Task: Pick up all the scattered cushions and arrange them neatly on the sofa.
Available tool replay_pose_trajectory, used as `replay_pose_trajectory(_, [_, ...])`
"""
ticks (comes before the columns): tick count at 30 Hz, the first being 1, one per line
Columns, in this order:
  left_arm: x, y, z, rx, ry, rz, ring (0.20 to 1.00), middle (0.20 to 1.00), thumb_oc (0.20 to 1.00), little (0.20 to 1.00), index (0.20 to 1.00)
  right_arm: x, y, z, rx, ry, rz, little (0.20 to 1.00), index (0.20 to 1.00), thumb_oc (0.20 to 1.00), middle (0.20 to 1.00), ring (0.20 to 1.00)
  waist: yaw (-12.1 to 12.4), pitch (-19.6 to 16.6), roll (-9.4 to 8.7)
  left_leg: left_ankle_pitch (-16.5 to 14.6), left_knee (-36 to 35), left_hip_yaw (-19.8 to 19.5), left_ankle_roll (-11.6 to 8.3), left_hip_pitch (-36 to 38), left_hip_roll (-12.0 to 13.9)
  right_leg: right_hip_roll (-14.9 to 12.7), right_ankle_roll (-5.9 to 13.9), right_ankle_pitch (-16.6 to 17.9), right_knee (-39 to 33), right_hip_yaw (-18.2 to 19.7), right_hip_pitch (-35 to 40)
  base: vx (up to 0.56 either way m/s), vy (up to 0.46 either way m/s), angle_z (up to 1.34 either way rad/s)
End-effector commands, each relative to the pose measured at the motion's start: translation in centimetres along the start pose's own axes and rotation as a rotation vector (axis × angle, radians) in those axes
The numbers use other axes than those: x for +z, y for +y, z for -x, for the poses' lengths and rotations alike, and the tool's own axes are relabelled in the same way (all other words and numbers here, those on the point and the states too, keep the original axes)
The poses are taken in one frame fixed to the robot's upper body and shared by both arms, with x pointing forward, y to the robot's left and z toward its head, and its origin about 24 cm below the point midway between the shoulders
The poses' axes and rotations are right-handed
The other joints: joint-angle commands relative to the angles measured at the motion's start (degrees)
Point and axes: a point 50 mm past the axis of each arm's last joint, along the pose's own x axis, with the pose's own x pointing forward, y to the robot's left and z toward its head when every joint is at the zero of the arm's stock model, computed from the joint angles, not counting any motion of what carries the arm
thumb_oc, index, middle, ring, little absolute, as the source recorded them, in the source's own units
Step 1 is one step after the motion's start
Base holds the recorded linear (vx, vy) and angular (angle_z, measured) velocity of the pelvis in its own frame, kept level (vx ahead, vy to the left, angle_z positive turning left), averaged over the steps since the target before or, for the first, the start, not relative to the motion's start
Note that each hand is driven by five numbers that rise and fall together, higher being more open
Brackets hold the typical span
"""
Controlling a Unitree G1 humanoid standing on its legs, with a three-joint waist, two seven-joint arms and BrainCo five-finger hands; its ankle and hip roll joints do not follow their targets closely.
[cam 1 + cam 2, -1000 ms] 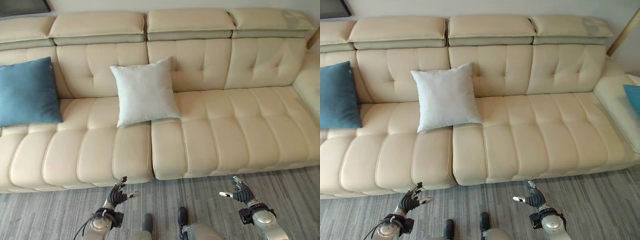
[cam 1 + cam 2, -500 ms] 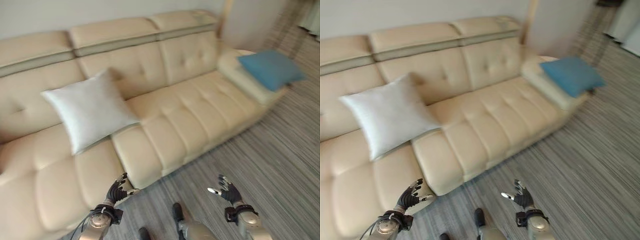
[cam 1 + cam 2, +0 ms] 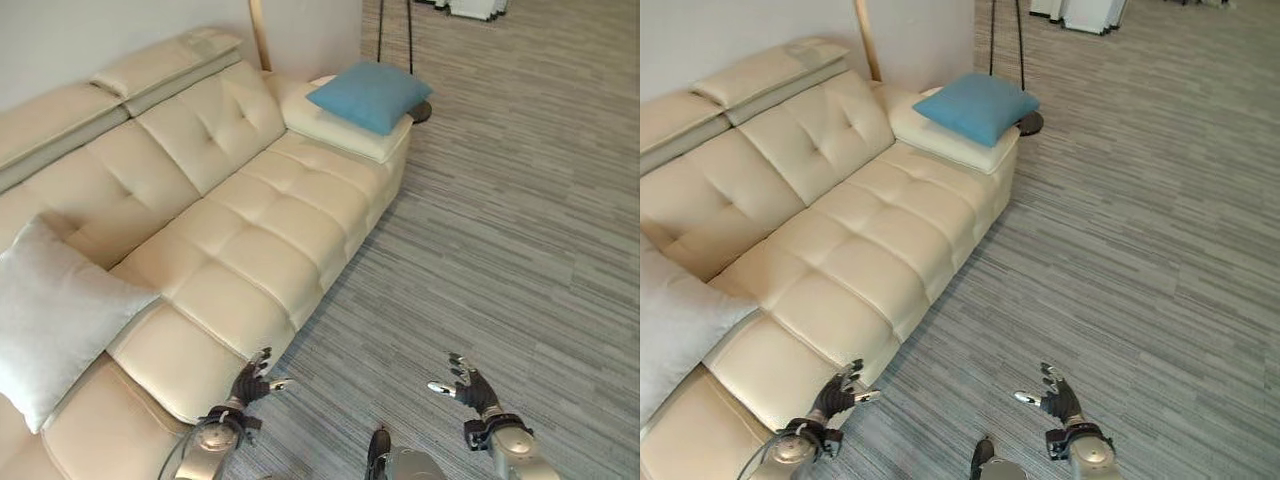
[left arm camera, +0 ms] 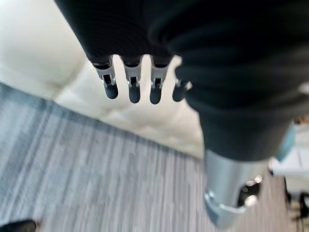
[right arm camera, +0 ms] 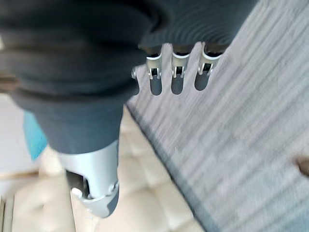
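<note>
1. A long cream sofa (image 3: 250,230) with tufted back cushions runs diagonally across the head views, from the lower left up toward the far wall.
2. A blue cushion (image 3: 370,94) lies flat on the sofa's far end section, resting on the padded cream block there, close to that end's outer edge.
3. A pale grey-white cushion (image 3: 55,320) leans against the sofa back at the near end, standing on the seat and tilted slightly.
4. The two cushions are well apart, with several bare seat sections between them.
5. The grey striped carpet floor (image 3: 520,220) spreads to the right of the sofa.
6. A thin dark stand with a round base (image 3: 1023,115) stands on the floor just beside the sofa's far end, next to the blue cushion.
7. The left robot hand (image 3: 250,383) hangs low just in front of the sofa's front edge, near the seat with the pale cushion; its fingers (image 4: 134,91) are straight and spread, holding nothing.
8. The right robot hand (image 3: 468,385) hovers over the carpet, apart from the sofa; its fingers (image 5: 177,82) are likewise loosely extended and empty.
9. In the right wrist view, a sliver of the blue cushion (image 5: 34,137) shows past the thumb, with the cream sofa beneath it.
</note>
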Motion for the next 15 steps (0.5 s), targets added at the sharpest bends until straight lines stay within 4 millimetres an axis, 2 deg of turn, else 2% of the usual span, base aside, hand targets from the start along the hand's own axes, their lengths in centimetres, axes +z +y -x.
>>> replay_pose_trajectory(1, [1.5,0.8,0.0,0.009,-0.084,0.008,1.000,1.000,1.000,1.000,1.000,2.0,0.3,-0.4,0.004,-0.095,-0.028,1.000,1.000,1.000,1.000,1.000,0.80,1.27,-2.17,-7.18,-3.36,-5.44,1.82,-2.85,-9.68,-1.03,6.99,-0.72,-6.03,10.18,4.86,0.12,-0.083,-0.26])
replay_pose_trajectory(2, [1.5,0.7,0.0,0.009,-0.083,0.008,1.000,1.000,1.000,1.000,1.000,2.0,0.3,-0.4,0.004,-0.095,-0.027,1.000,1.000,1.000,1.000,1.000,0.78,1.28,-2.18,-7.20,-3.38,-5.44,1.85,-2.80,-9.72,-1.06,7.01,-0.75,-6.02,10.16,4.90,0.23,-0.065,-0.26])
replay_pose_trajectory(3, [1.4,0.7,0.1,0.007,-0.081,0.006,1.000,1.000,1.000,1.000,1.000,1.9,0.2,-0.4,-0.001,-0.096,-0.025,1.000,1.000,1.000,1.000,1.000,1.38,1.35,-2.27,-8.14,-6.30,-6.64,2.32,-3.92,-10.94,-0.88,7.46,-1.25,-6.33,10.80,5.60,0.16,-0.013,-0.55])
replay_pose_trajectory(6, [1.1,0.8,0.4,0.008,-0.074,0.003,1.000,1.000,1.000,1.000,1.000,1.8,0.1,-0.3,-0.002,-0.092,-0.025,1.000,1.000,1.000,1.000,1.000,2.67,1.24,-1.26,-3.74,-14.78,-9.48,1.98,-6.39,-12.46,0.67,7.79,-2.39,-7.11,12.09,7.34,0.26,-0.007,-0.59])
replay_pose_trajectory(8, [0.8,1.0,0.6,0.021,-0.062,0.000,1.000,1.000,1.000,1.000,1.000,1.8,0.2,-0.4,0.000,-0.091,-0.019,1.000,1.000,1.000,1.000,1.000,4.15,1.70,-0.78,-0.57,-19.44,-13.13,1.26,-8.41,-13.89,2.05,8.03,-3.57,-6.92,13.26,8.96,0.28,0.011,-0.14])
replay_pose_trajectory(12, [0.4,1.4,0.7,0.044,-0.045,0.011,1.000,1.000,1.000,1.000,1.000,1.9,0.3,-0.4,0.004,-0.091,-0.012,1.000,1.000,1.000,1.000,1.000,5.46,2.17,-0.91,1.40,-22.89,-14.74,0.61,-12.02,-13.31,2.81,8.40,-5.76,-5.82,16.00,11.24,0.31,0.060,-0.39])
replay_pose_trajectory(15, [0.0,1.6,1.1,0.050,-0.033,0.018,1.000,1.000,1.000,1.000,1.000,1.9,0.5,-0.3,0.021,-0.092,-0.008,1.000,1.000,1.000,1.000,1.000,6.07,1.25,-0.45,2.91,-23.31,-15.03,1.18,-10.49,-13.04,2.70,8.96,-7.49,-4.29,17.62,12.84,0.41,0.180,-0.57])
